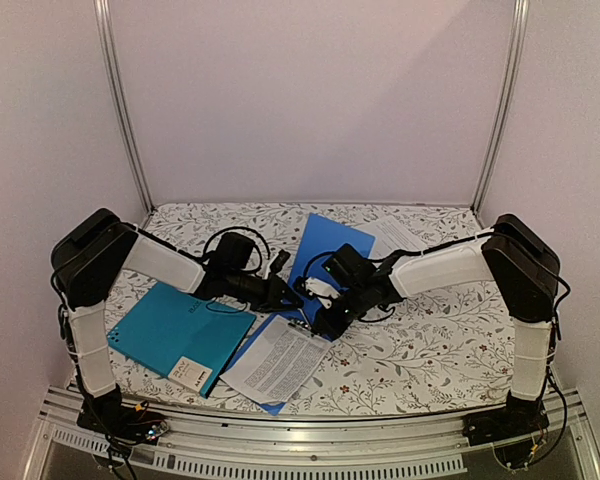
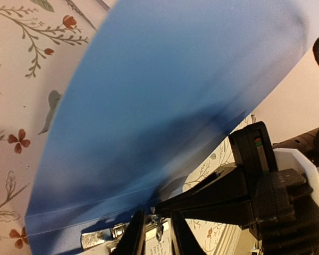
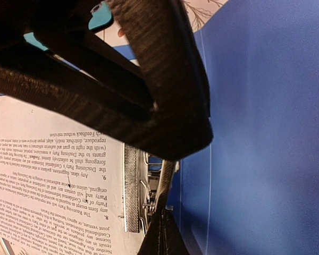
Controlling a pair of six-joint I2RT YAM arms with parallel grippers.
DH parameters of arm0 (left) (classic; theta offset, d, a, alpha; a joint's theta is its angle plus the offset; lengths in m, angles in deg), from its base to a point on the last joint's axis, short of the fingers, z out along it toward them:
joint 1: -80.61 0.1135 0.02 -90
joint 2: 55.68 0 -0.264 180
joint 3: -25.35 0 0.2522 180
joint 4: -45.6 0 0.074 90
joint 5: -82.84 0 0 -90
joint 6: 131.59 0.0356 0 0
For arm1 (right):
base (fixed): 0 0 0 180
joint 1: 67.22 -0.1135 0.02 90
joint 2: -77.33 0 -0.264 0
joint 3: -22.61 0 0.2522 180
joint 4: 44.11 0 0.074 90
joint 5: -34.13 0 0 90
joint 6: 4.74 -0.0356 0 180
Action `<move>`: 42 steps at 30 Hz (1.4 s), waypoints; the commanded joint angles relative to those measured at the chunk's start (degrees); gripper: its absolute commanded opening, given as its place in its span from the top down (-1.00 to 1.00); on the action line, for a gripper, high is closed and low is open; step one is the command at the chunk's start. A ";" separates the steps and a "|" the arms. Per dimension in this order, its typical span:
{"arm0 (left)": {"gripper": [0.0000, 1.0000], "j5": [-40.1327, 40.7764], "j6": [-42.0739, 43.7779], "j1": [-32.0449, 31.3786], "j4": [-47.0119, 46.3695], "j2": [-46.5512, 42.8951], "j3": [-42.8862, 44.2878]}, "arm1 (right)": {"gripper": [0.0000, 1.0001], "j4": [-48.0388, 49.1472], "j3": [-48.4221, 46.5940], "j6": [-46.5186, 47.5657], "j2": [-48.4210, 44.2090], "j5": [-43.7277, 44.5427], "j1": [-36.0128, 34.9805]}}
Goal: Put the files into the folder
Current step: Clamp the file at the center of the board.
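One printed sheet [image 1: 278, 362] lies in the open plain blue folder [image 1: 330, 240], its top edge under that folder's metal clip [image 3: 131, 186]. A second sheet [image 1: 398, 235] lies at the back right. The teal folder [image 1: 175, 332] lies closed at the left, white label near its front corner. My left gripper [image 1: 292, 291] and right gripper [image 1: 318, 322] meet at the clip. The left gripper [image 2: 157, 234] has its jaws nearly together round the clip's lever [image 2: 158, 227]. The right gripper [image 3: 162, 234] is shut, its tips against the lever [image 3: 167, 180].
The blue cover [image 2: 175, 90] curves up behind the clip. The flowered tablecloth [image 1: 430, 350] covers the table. White walls and metal posts [image 1: 120, 100] close in the back and sides. A metal rail [image 1: 310, 435] runs along the near edge.
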State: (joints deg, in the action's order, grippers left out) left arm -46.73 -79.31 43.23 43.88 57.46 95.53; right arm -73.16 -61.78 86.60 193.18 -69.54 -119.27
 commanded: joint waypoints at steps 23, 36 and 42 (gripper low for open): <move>1.00 8.71 0.56 -0.65 4.18 -4.36 -9.18 | 1.00 -12.56 5.06 -1.08 7.70 3.14 -0.76; 1.00 13.38 0.89 -1.62 6.33 -3.49 -16.07 | 1.00 -12.57 4.99 -3.53 7.99 3.43 -0.69; 1.00 14.23 1.70 -1.81 9.05 -2.40 -16.82 | 1.00 -12.94 4.55 -3.89 8.08 3.78 -0.71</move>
State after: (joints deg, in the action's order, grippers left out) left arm -36.15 -79.53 42.40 38.57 51.91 82.66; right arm -71.50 -61.72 83.93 194.14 -71.42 -119.82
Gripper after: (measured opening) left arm 0.006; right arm 0.005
